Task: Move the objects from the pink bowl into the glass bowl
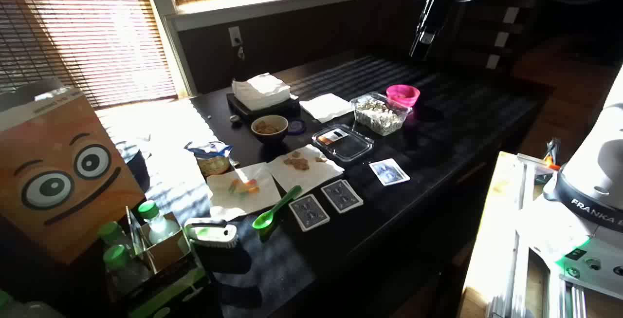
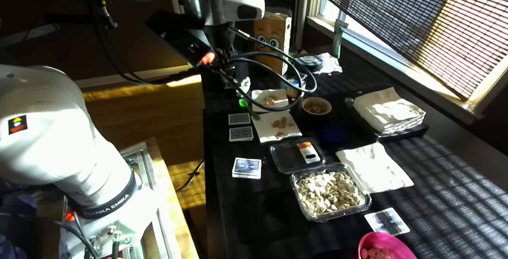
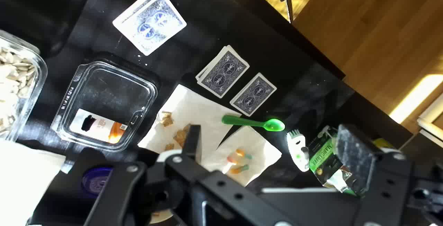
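The pink bowl (image 1: 408, 100) stands at the table's far end in an exterior view. It also shows, cut by the bottom edge, in an exterior view (image 2: 393, 246), with reddish pieces (image 2: 375, 253) inside. The glass bowl (image 1: 370, 122), a clear squarish dish full of pale seeds, stands near it. It also shows in an exterior view (image 2: 341, 213) and, partly, at the left of the wrist view (image 3: 41, 75). My gripper (image 3: 275, 148) is open and empty, its fingers wide apart, high above the table. In an exterior view it is at the upper right (image 1: 420, 47). The pink bowl is outside the wrist view.
A clear lid (image 2: 283, 158) lies beside the glass bowl. Playing cards (image 3: 150, 20), napkins with food pieces (image 2: 276, 126), a green spoon (image 3: 254, 122), a pale-rimmed bowl with brown contents (image 2: 316, 106) and a napkin stack (image 2: 389, 110) lie around. A tall orange box (image 1: 68, 172) stands by bottles.
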Controlling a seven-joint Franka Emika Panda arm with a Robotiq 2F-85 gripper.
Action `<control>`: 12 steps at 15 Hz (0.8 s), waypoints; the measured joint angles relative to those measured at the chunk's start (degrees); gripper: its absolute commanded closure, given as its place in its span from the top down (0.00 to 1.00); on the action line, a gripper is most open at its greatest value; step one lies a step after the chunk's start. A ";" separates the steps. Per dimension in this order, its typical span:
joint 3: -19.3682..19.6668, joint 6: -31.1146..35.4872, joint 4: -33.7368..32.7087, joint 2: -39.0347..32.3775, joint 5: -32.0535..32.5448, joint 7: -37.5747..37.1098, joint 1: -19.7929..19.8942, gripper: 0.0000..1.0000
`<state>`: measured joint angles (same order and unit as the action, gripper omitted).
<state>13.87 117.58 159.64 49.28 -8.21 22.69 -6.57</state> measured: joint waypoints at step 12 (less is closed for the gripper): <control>-0.72 12.15 0.51 -7.28 0.44 -6.44 5.82 1.00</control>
<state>13.16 129.73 160.14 42.00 -7.77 16.25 -0.75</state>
